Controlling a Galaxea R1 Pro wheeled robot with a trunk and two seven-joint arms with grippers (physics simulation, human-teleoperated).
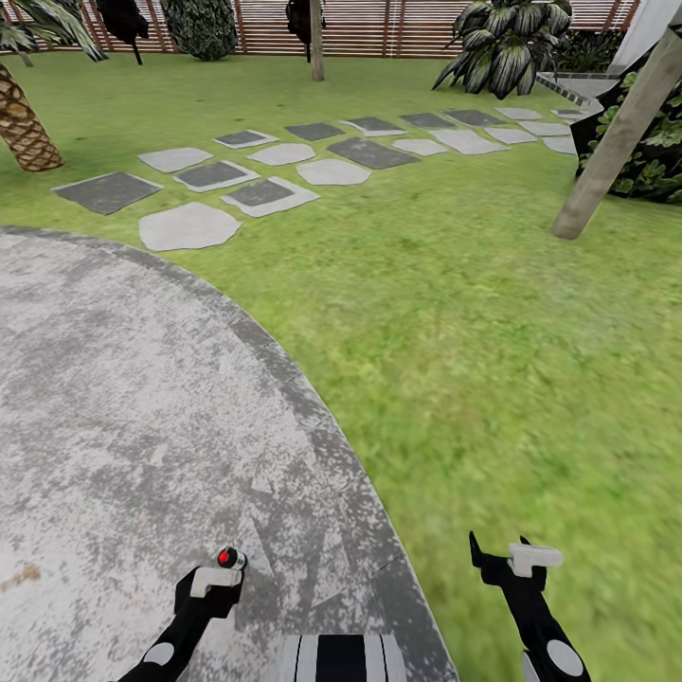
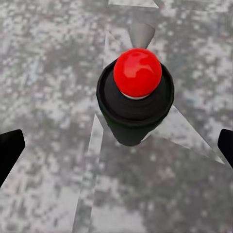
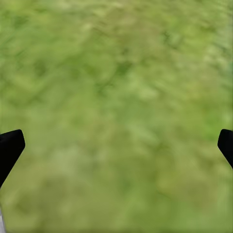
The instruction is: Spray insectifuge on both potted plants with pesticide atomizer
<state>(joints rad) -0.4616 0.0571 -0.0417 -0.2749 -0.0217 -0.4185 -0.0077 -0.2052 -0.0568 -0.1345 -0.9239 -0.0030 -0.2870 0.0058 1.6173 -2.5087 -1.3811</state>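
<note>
1. The round mottled grey patio (image 1: 123, 398) is seen at the left, with green lawn (image 1: 493, 322) to its right.
2. Stepping stones (image 1: 284, 166) are laid across the lawn toward a brown slatted fence (image 1: 379, 24).
3. The left gripper (image 2: 116, 145) is held over the patio, jaws spread wide; a dark object topped by a red ball (image 2: 137, 73) is seen between them, and whether it is gripped cannot be told.
4. The right gripper (image 3: 116, 145) is held over grass, jaws wide apart and empty.

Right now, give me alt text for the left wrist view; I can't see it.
A dark cylinder with a glossy red ball top stands between the left hand's spread black fingertips, not touching either. Below it lies the mottled grey patio.
</note>
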